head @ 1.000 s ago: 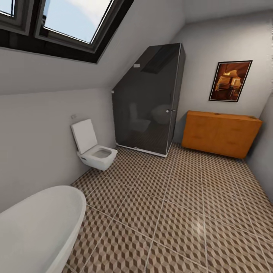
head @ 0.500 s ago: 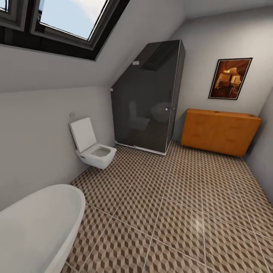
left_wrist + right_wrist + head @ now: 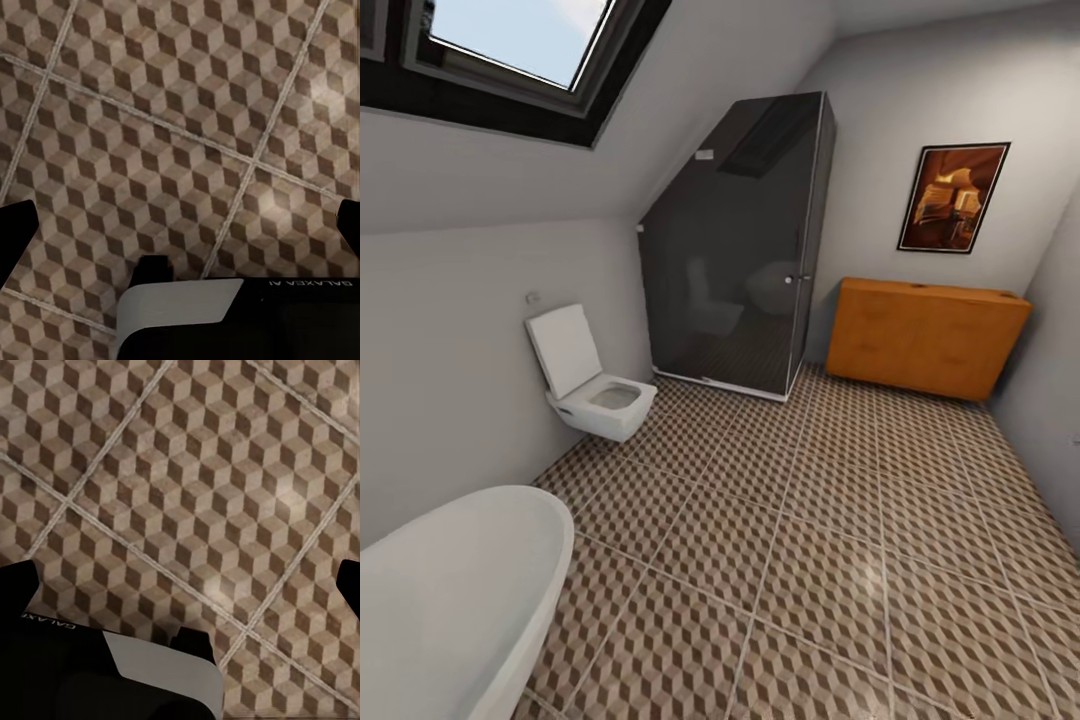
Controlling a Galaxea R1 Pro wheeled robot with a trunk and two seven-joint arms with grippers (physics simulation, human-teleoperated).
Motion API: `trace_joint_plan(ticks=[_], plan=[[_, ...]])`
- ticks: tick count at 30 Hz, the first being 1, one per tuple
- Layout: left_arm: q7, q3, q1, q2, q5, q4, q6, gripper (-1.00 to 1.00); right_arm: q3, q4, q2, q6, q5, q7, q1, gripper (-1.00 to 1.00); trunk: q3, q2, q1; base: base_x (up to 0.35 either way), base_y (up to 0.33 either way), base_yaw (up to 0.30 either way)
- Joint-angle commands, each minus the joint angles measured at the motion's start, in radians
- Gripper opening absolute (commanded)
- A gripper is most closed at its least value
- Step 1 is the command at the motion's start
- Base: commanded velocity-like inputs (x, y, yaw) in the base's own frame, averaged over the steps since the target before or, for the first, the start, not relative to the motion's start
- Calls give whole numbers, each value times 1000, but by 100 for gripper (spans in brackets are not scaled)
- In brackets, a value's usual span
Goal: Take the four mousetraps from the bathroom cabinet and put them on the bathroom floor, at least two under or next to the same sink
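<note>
Bathroom floor: cube-pattern tiles, pale grout.
Cabinet: orange-brown, far wall at 1 o'clock, front shut; small marks on its top too faint to identify.
Shower cubicle: dark glass, 12 o'clock.
Toilet: 10 o'clock.
Bathtub: 7 o'clock, cut off by frame edge.
Left gripper and right gripper: fingers spread wide, tips at the frame edges, nothing between them, above bare tiles.

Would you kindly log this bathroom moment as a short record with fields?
room: bathroom, sloped ceiling with skylight
floor: cube-pattern tiles
cabinet: orange-brown, far wall, shut
shower: dark glass, left of cabinet
toilet: left wall, lid up
bathtub: near left
picture: above cabinet
left tool: open, above floor
right tool: open, above floor
</note>
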Motion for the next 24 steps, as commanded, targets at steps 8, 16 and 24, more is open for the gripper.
trace_joint_plan(ticks=[8, 16, 24], plan=[[6, -9, 0, 0, 7, -1, -2, 100, 9, 3, 1, -6, -7, -2, -1, 100, -8, -1, 0, 0, 0, -230], [6, -9, 0, 0, 7, -1, -2, 100, 9, 3, 0, -6, -7, -2, -1, 100, -9, -1, 0, 0, 0, -271], [6, -9, 0, 0, 7, -1, -2, 100, 9, 4, 0, -6, -7, -2, -1, 100, -9, -1, 0, 0, 0, -278]])
